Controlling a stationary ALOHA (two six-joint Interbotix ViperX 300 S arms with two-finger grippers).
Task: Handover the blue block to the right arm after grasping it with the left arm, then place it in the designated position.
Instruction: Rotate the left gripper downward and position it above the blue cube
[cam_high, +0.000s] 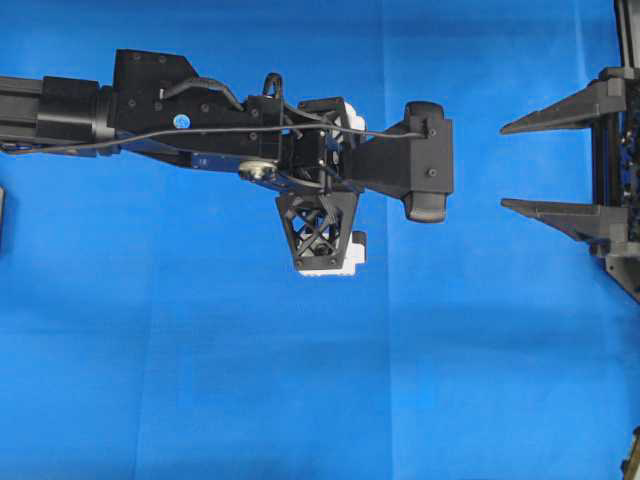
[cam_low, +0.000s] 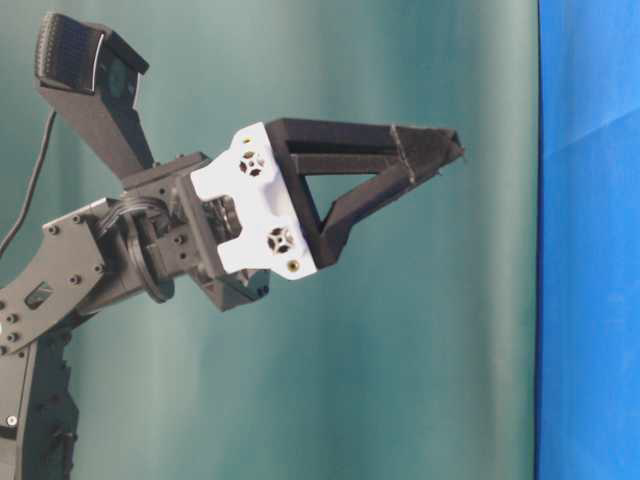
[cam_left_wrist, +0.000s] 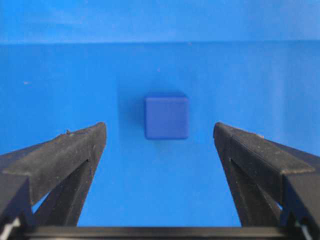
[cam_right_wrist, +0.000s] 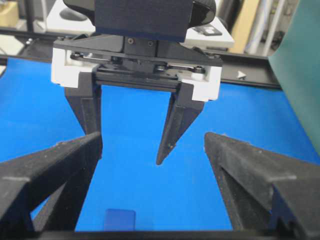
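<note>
We see one small dark-blue cube with rounded edges, the blue block (cam_left_wrist: 166, 117), lying on the bright blue cloth (cam_left_wrist: 60, 75) that covers the table. Its top face is smooth and slightly darker than the cloth, and a soft shadow rings its base. In the left wrist view the block sits ahead of the left gripper (cam_left_wrist: 160, 132), centred in the gap between the two tapered black fingers (cam_left_wrist: 75, 150); the fingers are spread wide, clearly wider than the block, and neither touches it. In the right wrist view we see a sliver of the same block (cam_right_wrist: 120, 219) at the lower edge, below the left gripper (cam_right_wrist: 127, 152), whose white brackets (cam_right_wrist: 65, 67) mark the finger bases.

We count two arms and two grippers. In the overhead view the left arm (cam_high: 150, 110) reaches in from the left and hides the block beneath it. The right gripper (cam_high: 505, 165) enters at the right edge, its two fingers also spread apart and holding nothing, well apart from the left arm. In the table-level view the left gripper (cam_low: 455, 150) appears side-on, so we cannot judge its spread there, and it probably hangs above the cloth.
</note>
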